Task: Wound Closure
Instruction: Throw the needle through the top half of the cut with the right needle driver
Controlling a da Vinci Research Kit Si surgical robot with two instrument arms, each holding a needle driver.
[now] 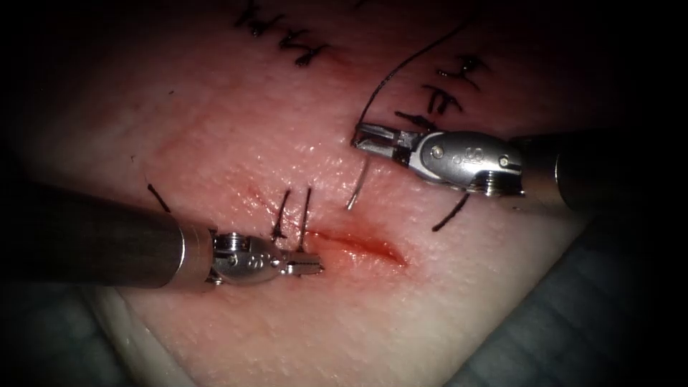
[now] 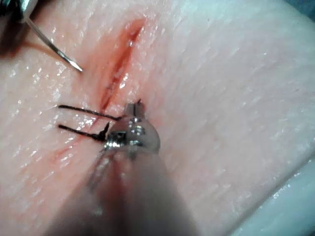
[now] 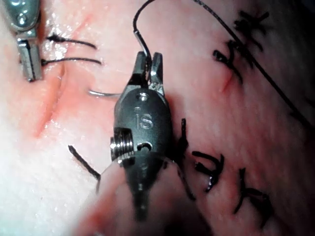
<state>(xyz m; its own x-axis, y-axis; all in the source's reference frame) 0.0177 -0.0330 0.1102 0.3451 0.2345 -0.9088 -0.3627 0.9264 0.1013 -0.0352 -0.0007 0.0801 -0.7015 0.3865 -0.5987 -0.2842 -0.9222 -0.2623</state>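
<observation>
The right arm's tool (image 1: 360,138) reaches in from three o'clock in the endoscope view, and its jaws are clamped on the needle (image 1: 357,188) near the thread end of its curve. From the jaws the needle arcs toward six o'clock; its sharp tip hangs free above the tissue (image 1: 236,122), just beyond the cut (image 1: 362,246) at twelve o'clock of it, not in the flesh. The thread (image 1: 405,63) runs from the same jaws in a long dark loop toward one o'clock, across the tissue.

The left arm's tool (image 1: 309,266) comes in from nine o'clock, its jaws drawn together with nothing seen between them, the tip resting at the left end of the cut (its own wrist view shows the tip right against the wound edge). Two finished stitches (image 1: 294,213) cross the cut line just at twelve o'clock of this tip, their dark ends standing up. Red fluid (image 1: 373,249) lies along the open part of the cut, to the right of the stitches. Older knotted stitches (image 1: 448,89) sit farther off, toward one o'clock.
</observation>
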